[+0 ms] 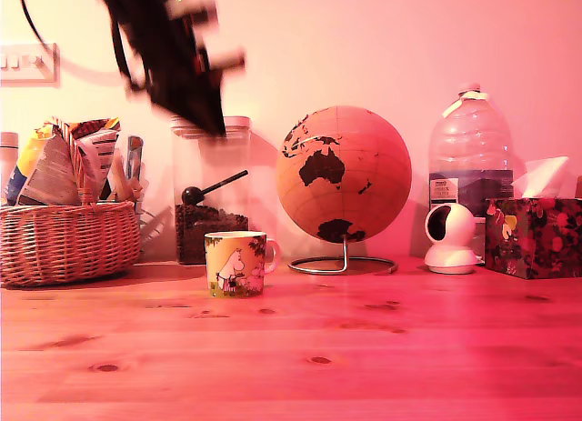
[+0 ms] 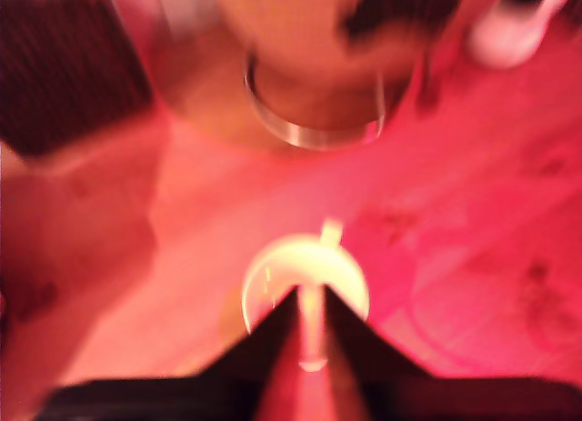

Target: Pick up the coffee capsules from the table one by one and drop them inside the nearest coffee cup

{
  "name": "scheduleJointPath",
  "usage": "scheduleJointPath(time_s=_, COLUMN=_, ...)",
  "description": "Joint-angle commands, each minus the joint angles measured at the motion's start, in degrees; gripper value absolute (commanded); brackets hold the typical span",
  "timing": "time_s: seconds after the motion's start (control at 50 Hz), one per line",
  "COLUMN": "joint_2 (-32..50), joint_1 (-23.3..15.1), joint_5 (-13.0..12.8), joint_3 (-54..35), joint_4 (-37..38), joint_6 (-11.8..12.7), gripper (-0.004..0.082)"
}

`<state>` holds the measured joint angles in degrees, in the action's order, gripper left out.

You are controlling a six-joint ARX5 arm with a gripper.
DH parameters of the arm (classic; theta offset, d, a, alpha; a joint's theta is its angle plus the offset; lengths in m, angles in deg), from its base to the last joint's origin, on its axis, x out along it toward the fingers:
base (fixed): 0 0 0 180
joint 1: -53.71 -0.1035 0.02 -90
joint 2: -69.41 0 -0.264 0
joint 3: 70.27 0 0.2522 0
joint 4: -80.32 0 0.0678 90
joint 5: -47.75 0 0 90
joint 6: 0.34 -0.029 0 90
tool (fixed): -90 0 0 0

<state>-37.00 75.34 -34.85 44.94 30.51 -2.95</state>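
The coffee cup [image 1: 235, 263], a short mug with a cartoon print, stands on the wooden table [image 1: 364, 357] in front of a clear canister. My gripper [image 1: 211, 121] is motion-blurred, high up and slightly toward the exterior view's left of the cup. In the blurred wrist view the cup's pale rim [image 2: 264, 266] lies below the gripper [image 2: 310, 298]. The dark fingers [image 2: 359, 348] stand close together with nothing held, only the pale cup below showing through the narrow gap. No capsule shows on the table.
A clear canister of dark beans [image 1: 212, 189] stands right behind the cup. A globe on a metal ring stand [image 1: 343, 175] is beside it. A wicker basket [image 1: 65, 241] sits at the exterior view's left; a water bottle [image 1: 470, 157], white camera [image 1: 451, 237] and tissue box [image 1: 534, 235] at its right.
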Motion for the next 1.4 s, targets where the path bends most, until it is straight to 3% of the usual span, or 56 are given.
scheduleJointPath(time_s=0.0, joint_2=-0.7, joint_1=-0.7, joint_5=0.8, joint_3=-1.3, joint_4=0.1, joint_6=-0.4, gripper=-0.0011)
scheduleJointPath(time_s=0.14, joint_2=1.7, joint_1=-1.6, joint_5=4.3, joint_3=-5.6, joint_4=3.2, joint_6=-0.3, gripper=-0.0011)
scheduleJointPath(time_s=0.4, joint_2=12.0, joint_1=-3.1, joint_5=4.3, joint_3=-24.3, joint_4=14.8, joint_6=0.0, gripper=-0.0012)
scheduleJointPath(time_s=0.42, joint_2=13.0, joint_1=-3.3, joint_5=4.3, joint_3=-25.8, joint_4=15.6, joint_6=2.5, gripper=-0.0012)
scheduleJointPath(time_s=0.44, joint_2=14.1, joint_1=-3.6, joint_5=4.3, joint_3=-27.3, joint_4=16.3, joint_6=2.5, gripper=-0.0012)
scheduleJointPath(time_s=0.52, joint_2=17.9, joint_1=-4.2, joint_5=4.3, joint_3=-33.2, joint_4=18.9, joint_6=3.8, gripper=-0.0012)
scheduleJointPath(time_s=0.82, joint_2=32.7, joint_1=-4.4, joint_5=1.4, joint_3=-52.0, joint_4=26.4, joint_6=3.8, gripper=-0.0012)
scheduleJointPath(time_s=0.84, joint_2=33.6, joint_1=-4.3, joint_5=1.2, joint_3=-53.0, joint_4=26.7, joint_6=6.7, gripper=-0.0011)
scheduleJointPath(time_s=1.06, joint_2=44.5, joint_1=-4.3, joint_5=-0.1, joint_3=-64.3, joint_4=29.1, joint_6=6.7, gripper=-0.0011)
scheduleJointPath(time_s=1.08, joint_2=45.6, joint_1=-4.3, joint_5=-0.2, joint_3=-65.2, joint_4=29.1, joint_6=9.0, gripper=-0.0011)
scheduleJointPath(time_s=1.26, joint_2=55.5, joint_1=-4.2, joint_5=-0.7, joint_3=-72.4, joint_4=29.2, joint_6=10.6, gripper=-0.0011)
scheduleJointPath(time_s=1.28, joint_2=56.7, joint_1=-4.2, joint_5=-0.7, joint_3=-73.1, joint_4=29.2, joint_6=11.7, gripper=-0.0011)
scheduleJointPath(time_s=1.38, joint_2=62.8, joint_1=-4.2, joint_5=-0.7, joint_3=-75.7, joint_4=27.2, joint_6=11.7, gripper=-0.0011)
